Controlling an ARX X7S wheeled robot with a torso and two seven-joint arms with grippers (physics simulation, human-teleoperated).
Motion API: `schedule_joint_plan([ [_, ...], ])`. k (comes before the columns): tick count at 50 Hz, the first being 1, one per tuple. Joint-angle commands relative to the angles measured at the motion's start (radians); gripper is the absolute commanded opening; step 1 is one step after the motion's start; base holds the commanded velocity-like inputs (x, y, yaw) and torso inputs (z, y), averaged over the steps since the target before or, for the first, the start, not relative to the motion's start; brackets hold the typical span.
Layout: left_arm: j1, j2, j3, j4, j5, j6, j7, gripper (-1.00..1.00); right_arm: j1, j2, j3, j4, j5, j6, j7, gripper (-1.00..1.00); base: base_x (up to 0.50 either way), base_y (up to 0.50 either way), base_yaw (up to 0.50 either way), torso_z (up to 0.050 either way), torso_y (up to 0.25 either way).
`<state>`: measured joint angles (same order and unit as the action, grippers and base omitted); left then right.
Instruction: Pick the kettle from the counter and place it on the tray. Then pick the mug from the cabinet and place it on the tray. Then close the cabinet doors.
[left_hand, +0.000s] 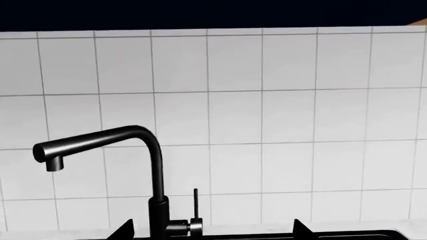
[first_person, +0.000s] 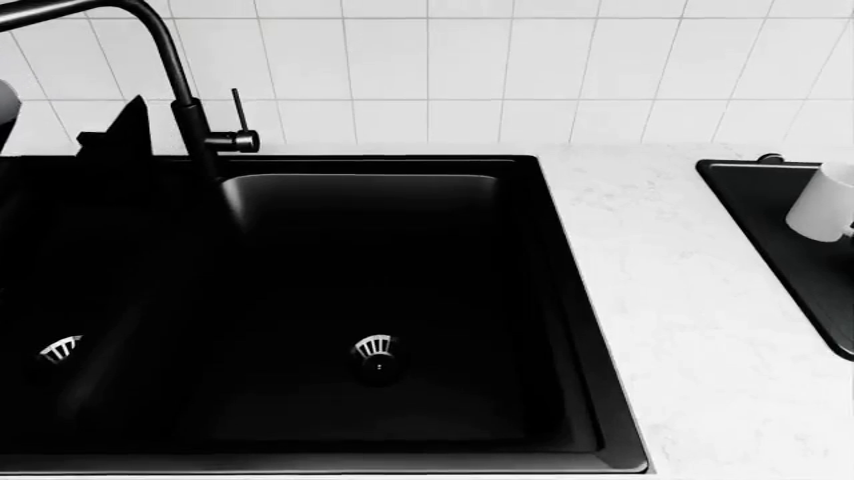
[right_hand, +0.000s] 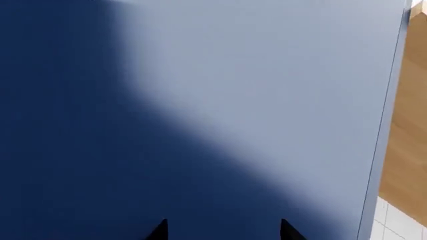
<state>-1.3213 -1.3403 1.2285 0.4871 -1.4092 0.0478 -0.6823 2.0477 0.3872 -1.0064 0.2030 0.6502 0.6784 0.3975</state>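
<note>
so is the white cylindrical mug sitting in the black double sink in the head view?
No, the white cylindrical mug stands on the flat black rectangular tray beside the black double sink, whose basins hold only drains.

one mug (first_person: 825, 202), one tray (first_person: 781, 250), one faucet (left_hand: 113, 165), two drains (first_person: 376, 350)

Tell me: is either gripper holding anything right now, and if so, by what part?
Nothing is held. The left gripper shows two spread fingertips with only the faucet beyond; the right gripper is likewise empty, facing a blue cabinet door.
</note>
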Motion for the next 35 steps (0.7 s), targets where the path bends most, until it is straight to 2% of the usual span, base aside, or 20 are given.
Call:
schedule_joint_plan([
  [1, 0.028, -0.02, 0.005, -0.003, 0.006, 0.036, 0.01, 1.0, -0.004, -0.201, -0.125, 0.557, -0.02, -0.124, -0.167, 1.0, 0.03, 0.01, 0.02, 0.014, 0.0],
  [6, 0.042, -0.027, 0.009, -0.007, 0.008, 0.054, 0.016, 1.0, 0.009, -0.211, -0.122, 0.574, -0.026, -0.127, -0.16, 1.0, 0.03, 0.01, 0.03, 0.011, 0.0],
  [19, 0.014, -0.013, -0.009, 0.003, -0.003, 0.015, 0.007, 1.0, 0.001, -0.005, 0.059, 0.126, 0.234, 0.063, -0.089, 1.0, 0.02, 0.01, 0.02, 0.007, 0.0],
  [35, -0.007, 0.012, -0.021, 0.003, -0.006, -0.018, -0.004, 1.0, -0.025, 0.15, 0.276, -0.207, 0.544, 0.192, 0.059, 1.0, 0.0, 0.0, 0.0, 0.0, 0.0],
])
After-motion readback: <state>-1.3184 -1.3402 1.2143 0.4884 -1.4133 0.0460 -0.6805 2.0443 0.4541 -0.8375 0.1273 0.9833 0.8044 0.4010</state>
